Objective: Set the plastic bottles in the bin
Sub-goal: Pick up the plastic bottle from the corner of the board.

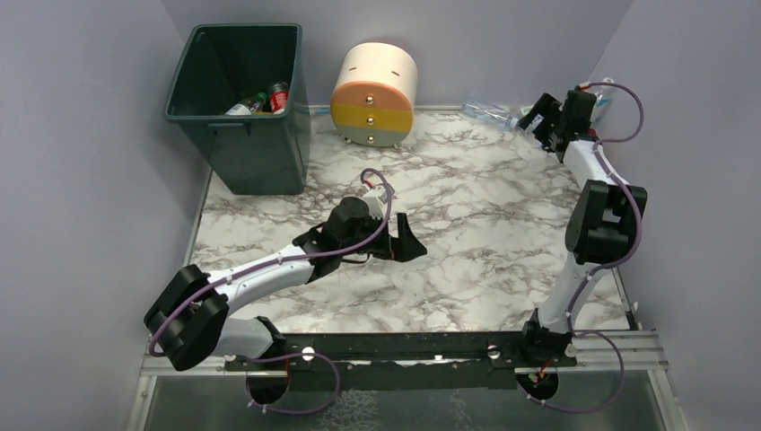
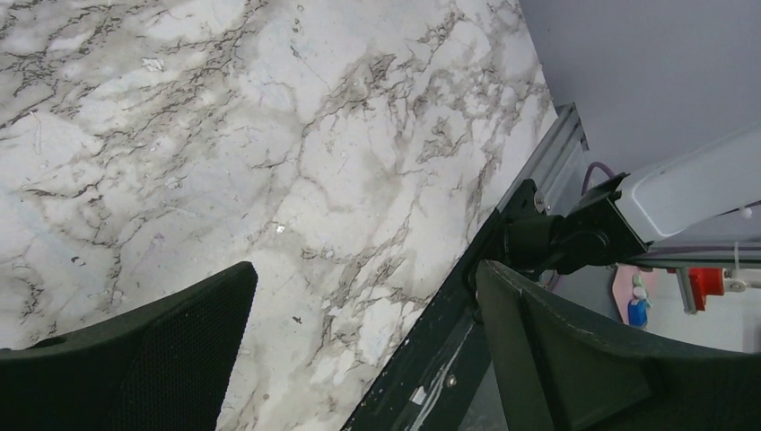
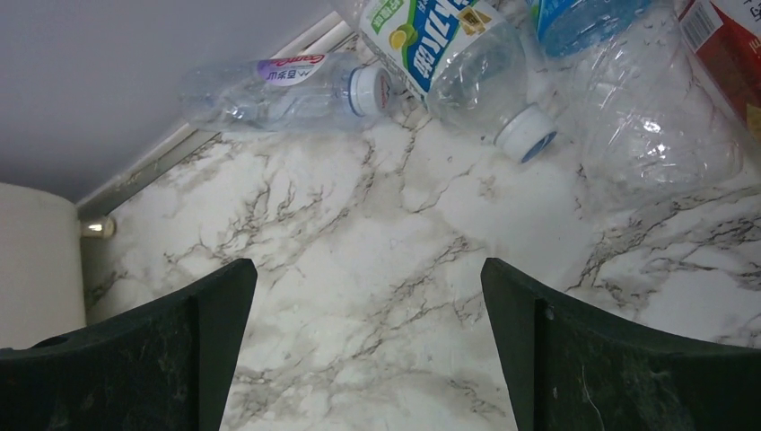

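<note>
Green bin point(image 1: 260, 153): bottles point(image 1: 260, 101) inside | left gripper point(image 2: 363, 274) jaws apart | right gripper point(image 3: 366, 269) jaws apart

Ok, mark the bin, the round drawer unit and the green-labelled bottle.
bin point(image 1: 262, 154), top external view, on its front wall.
round drawer unit point(image 1: 371, 115), top external view, on its front face.
green-labelled bottle point(image 3: 471, 85), right wrist view, on its clear body.

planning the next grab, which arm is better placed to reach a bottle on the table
Right. The right gripper is open just before the bottles in the far right corner; the left gripper, also open, hangs mid-table over bare marble.
</note>
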### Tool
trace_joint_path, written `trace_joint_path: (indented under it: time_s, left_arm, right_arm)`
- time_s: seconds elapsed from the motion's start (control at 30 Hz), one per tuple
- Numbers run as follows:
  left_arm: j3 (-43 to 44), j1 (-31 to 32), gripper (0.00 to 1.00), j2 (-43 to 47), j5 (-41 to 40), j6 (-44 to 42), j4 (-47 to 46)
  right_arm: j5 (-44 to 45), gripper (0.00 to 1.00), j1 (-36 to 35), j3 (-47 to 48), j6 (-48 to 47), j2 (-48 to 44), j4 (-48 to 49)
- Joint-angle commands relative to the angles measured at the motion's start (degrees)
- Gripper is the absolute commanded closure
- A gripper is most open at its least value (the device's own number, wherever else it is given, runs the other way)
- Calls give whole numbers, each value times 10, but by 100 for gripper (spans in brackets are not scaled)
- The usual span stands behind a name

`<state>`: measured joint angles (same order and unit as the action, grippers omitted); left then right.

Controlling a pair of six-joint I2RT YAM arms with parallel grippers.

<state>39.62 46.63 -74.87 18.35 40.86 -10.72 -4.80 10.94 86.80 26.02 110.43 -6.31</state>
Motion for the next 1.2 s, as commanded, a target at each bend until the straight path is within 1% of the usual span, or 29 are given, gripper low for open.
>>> trace_joint_path:
  time_s: [0.0, 0.17, 0.27, 0.4, 0.53, 0.67, 0.9, 1.07, 1.17]
  left_arm:
    - [19, 3, 1, 32, -22, -22, 31]
    - [18, 4, 1, 37, -24, -24, 39]
    - [16, 4, 1, 39, -25, -23, 43]
    - [15, 4, 1, 40, -31, -27, 54]
    - [16, 3, 1, 35, -35, -27, 56]
    - [16, 4, 1, 24, -33, -26, 52]
    - [18, 3, 1, 11, -29, -29, 45]
    - [23, 4, 1, 10, -30, -37, 58]
    - [22, 4, 1, 9, -34, -37, 56]
  right_arm:
    - [59, 1, -1, 49, -36, 40, 39]
    - [64, 0, 4, 42, -41, 91, 92]
    - [57, 5, 8, 40, -40, 123, 120]
    - [47, 12, 13, 22, -41, 142, 161]
    - [58, 13, 14, 12, -51, 141, 182]
    - [59, 13, 19, 15, -60, 141, 192]
    - [61, 14, 28, 69, -66, 182, 166]
    - [49, 20, 35, 73, -60, 198, 175]
    - [44, 21, 38, 74, -58, 204, 179]
